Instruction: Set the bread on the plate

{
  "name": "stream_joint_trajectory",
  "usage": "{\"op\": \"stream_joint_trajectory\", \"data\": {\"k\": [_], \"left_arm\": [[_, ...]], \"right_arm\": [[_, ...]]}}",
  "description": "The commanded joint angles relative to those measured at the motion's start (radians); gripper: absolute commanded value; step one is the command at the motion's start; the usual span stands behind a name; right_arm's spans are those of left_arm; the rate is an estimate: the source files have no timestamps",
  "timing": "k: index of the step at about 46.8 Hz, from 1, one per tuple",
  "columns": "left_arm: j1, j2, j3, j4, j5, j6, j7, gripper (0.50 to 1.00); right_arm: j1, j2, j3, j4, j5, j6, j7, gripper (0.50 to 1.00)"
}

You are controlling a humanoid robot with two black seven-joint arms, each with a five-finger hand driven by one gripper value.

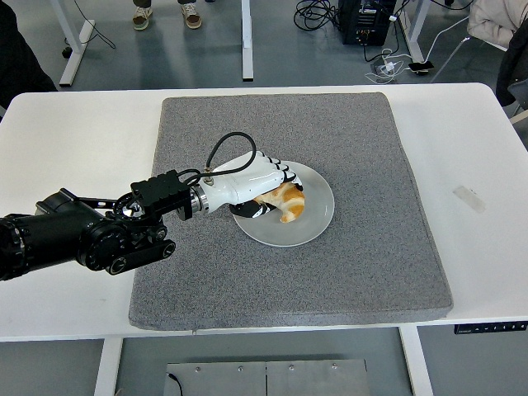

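One bread, one plate, one grey mat — one white table.

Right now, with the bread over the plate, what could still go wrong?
1. The left hand is closed around the bread; if its fingers catch while opening, the bread could be dragged off the plate.
2. The hand lies over the plate's left rim, so pulling back low might nudge the plate across the grey mat.

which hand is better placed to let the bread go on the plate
Left. The left robot hand is over the white plate with its fingers around the bread. No right arm is in view.
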Motion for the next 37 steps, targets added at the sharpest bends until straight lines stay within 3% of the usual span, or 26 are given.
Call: {"op": "stream_joint_trajectory", "data": {"k": [1, 18, 19, 21, 22, 23, 30, 37], "left_arm": [[0.001, -0.002, 0.013, 0.004, -0.003, 0.0, 0.0, 0.5], [0.004, -0.002, 0.008, 0.004, -0.018, 0.0, -0.017, 0.5], [0.003, -0.002, 0.007, 0.004, -0.02, 0.0, -0.023, 0.526], [0.001, 0.0, 0.002, 0.004, -0.021, 0.0, -0.032, 0.721], [0.0, 0.0, -0.001, 0.004, -0.023, 0.0, -0.037, 0.799], [-0.002, 0.0, -0.002, 0.002, -0.023, 0.0, -0.04, 0.84], [-0.008, 0.002, -0.013, -0.002, -0.023, -0.002, -0.054, 0.948], [-0.011, 0.006, -0.013, -0.009, -0.023, -0.002, -0.1, 0.96]], "right_arm": [[0.0, 0.0, 0.0, 0.0, 0.0, 0.0, 0.0, 1.0], [0.0, 0.0, 0.0, 0.0, 0.0, 0.0, 0.0, 1.0], [0.0, 0.0, 0.0, 0.0, 0.0, 0.0, 0.0, 1.0], [0.0, 0.0, 0.0, 0.0, 0.0, 0.0, 0.0, 1.0], [0.0, 0.0, 0.0, 0.0, 0.0, 0.0, 0.0, 1.0], [0.0, 0.0, 0.0, 0.0, 0.0, 0.0, 0.0, 1.0], [0.0, 0.0, 0.0, 0.0, 0.0, 0.0, 0.0, 1.0], [0.0, 0.0, 0.0, 0.0, 0.0, 0.0, 0.0, 1.0]]}}
